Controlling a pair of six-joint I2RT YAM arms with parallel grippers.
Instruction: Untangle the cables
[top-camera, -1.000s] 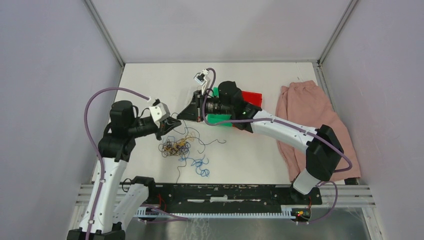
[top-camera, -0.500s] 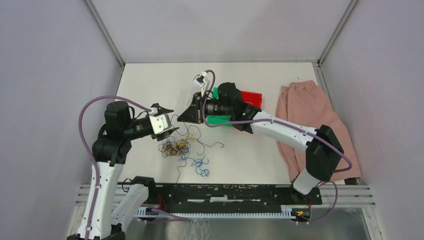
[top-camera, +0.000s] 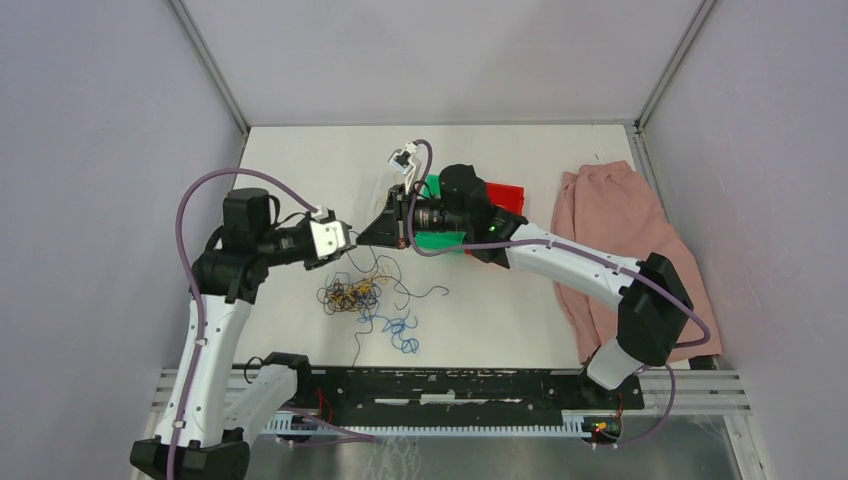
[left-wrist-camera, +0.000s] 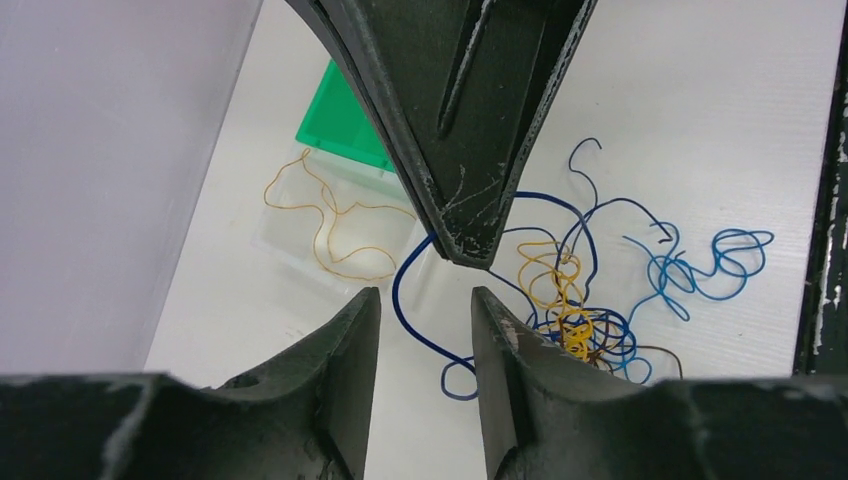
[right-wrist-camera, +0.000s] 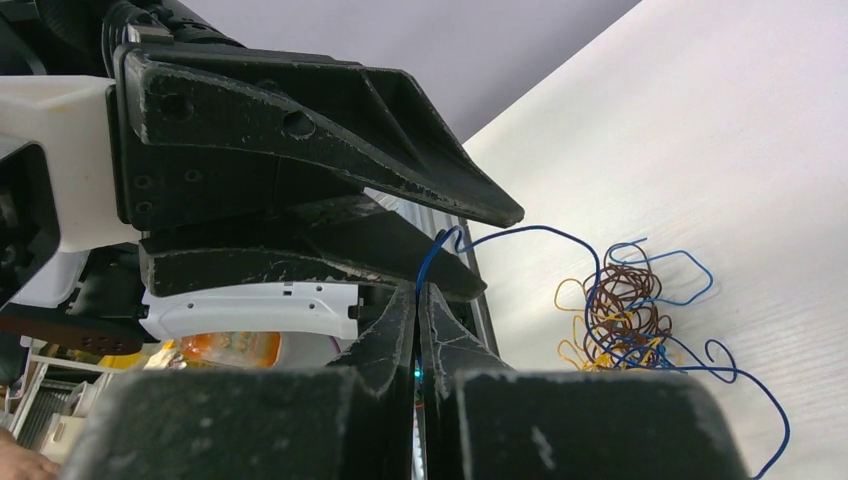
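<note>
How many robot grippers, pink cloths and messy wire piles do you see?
Grippers: 2 (left gripper, and right gripper pinching a blue wire)
Pink cloth: 1
Wire tangle: 1
Total: 4

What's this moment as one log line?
right gripper shut on blue cable | left gripper open, facing it | tangle of cables on table

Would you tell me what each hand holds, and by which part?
The right hand pinches a blue cable partway along; the left hand, open, holds nothing.
</note>
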